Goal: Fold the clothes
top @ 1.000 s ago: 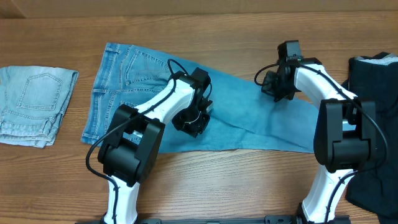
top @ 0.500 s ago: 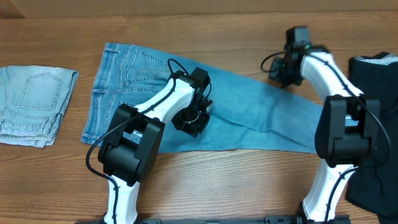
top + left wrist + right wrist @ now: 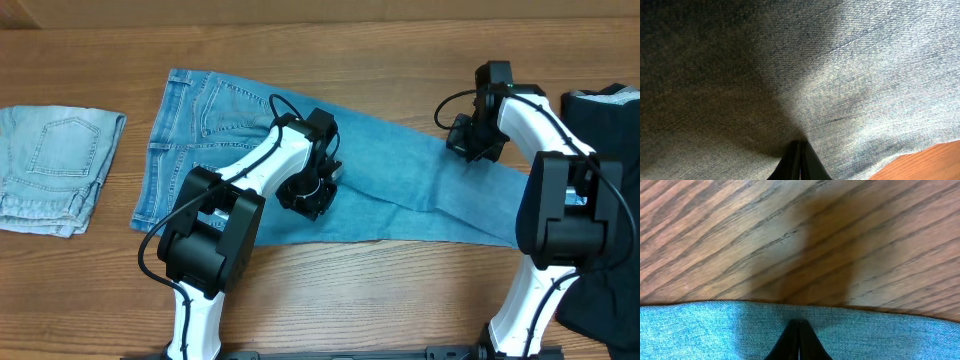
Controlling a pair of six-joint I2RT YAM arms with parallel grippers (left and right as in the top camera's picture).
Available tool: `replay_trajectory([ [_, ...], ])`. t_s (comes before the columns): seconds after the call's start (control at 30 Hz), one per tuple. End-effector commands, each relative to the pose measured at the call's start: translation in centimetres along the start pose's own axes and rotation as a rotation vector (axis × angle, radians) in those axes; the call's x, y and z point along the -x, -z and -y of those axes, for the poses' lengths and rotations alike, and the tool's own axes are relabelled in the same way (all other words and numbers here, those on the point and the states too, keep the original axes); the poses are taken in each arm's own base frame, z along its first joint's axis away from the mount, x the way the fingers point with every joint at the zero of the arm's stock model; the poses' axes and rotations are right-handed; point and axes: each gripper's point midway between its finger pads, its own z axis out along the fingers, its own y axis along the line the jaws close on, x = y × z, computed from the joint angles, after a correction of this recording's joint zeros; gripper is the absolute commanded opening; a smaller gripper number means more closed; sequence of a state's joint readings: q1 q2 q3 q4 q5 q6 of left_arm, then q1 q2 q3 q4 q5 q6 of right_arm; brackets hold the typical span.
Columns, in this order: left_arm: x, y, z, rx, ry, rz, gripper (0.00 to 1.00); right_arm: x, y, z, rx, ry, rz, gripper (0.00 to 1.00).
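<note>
The medium-blue jeans (image 3: pixel 400 185) lie flat on the wooden table, waist at the left and legs running right. My left gripper (image 3: pixel 306 194) rests on the cloth just right of the seat. In the left wrist view its tips (image 3: pixel 800 144) are shut together and press down on the denim (image 3: pixel 850 75), with no fold showing between them. My right gripper (image 3: pixel 468 141) sits at the far edge of the leg. In the right wrist view it (image 3: pixel 799 322) is shut just inside the denim's edge (image 3: pixel 715 325), with bare wood beyond.
A folded pair of paler light-blue jeans (image 3: pixel 55 165) lies at the far left. A black garment (image 3: pixel 605 115) with a grey edge is heaped at the right, past the right arm. Bare wooden table (image 3: pixel 380 60) runs along the back and front.
My right gripper has slid to the right along the far edge of the leg, staying shut. The left arm has not moved, but the jeans' leg end has shifted a little to the right.
</note>
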State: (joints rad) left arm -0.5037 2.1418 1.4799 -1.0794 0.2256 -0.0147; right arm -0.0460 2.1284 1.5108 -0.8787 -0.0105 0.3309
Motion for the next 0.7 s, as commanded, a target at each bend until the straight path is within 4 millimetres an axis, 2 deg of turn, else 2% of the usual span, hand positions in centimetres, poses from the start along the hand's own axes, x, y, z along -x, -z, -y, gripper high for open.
replay_trajectory([
  [0.0, -2.9, -5.2, -2.5, 0.08, 0.002, -0.169, 0.04, -1.4, -3.4, 1.0, -0.016, -0.013, -0.011, 0.04],
  [0.2, -2.8, -5.2, -2.5, 0.08, 0.003, -0.167, 0.04, -0.4, -5.0, 0.6, 0.017, -0.014, 0.064, 0.04],
  [0.27, -2.7, -5.2, -2.6, 0.079, 0.003, -0.161, 0.04, 1.5, -5.4, -0.1, 0.048, -0.005, 0.142, 0.04],
  [0.3, -2.7, -5.2, -2.6, 0.08, 0.003, -0.16, 0.04, 2.9, -4.8, -0.5, 0.061, -0.005, 0.191, 0.04],
  [0.33, -2.7, -5.2, -2.6, 0.08, 0.003, -0.161, 0.05, 5.1, -3.3, -0.9, 0.076, -0.014, 0.237, 0.04],
  [0.4, -2.8, -5.2, -2.6, 0.081, 0.003, -0.166, 0.05, 7.3, 0.2, -0.9, 0.069, -0.032, 0.232, 0.04],
  [0.43, -2.8, -5.2, -2.7, 0.084, 0.003, -0.168, 0.05, 7.4, 1.7, -0.8, 0.057, -0.038, 0.204, 0.04],
  [0.47, -2.9, -5.2, -2.7, 0.084, 0.004, -0.168, 0.05, 7.0, 3.8, -0.4, 0.032, -0.045, 0.15, 0.1],
  [0.53, -2.8, -5.2, -2.7, 0.084, 0.004, -0.168, 0.06, 5.9, 5.7, 0.3, 0.002, -0.053, 0.078, 0.18],
  [0.57, -2.9, -5.2, -2.7, 0.084, 0.004, -0.169, 0.06, 4.2, 6.3, 1.2, -0.029, -0.074, 0.0, 0.18],
  [0.6, -2.9, -5.2, -2.7, 0.084, 0.003, -0.169, 0.05, 3.0, 6.2, 1.9, -0.046, -0.098, -0.049, 0.05],
  [0.67, -2.9, -5.1, -2.7, 0.088, 0.003, -0.169, 0.05, 1.5, 5.3, 2.3, -0.054, -0.109, -0.111, 0.04],
])
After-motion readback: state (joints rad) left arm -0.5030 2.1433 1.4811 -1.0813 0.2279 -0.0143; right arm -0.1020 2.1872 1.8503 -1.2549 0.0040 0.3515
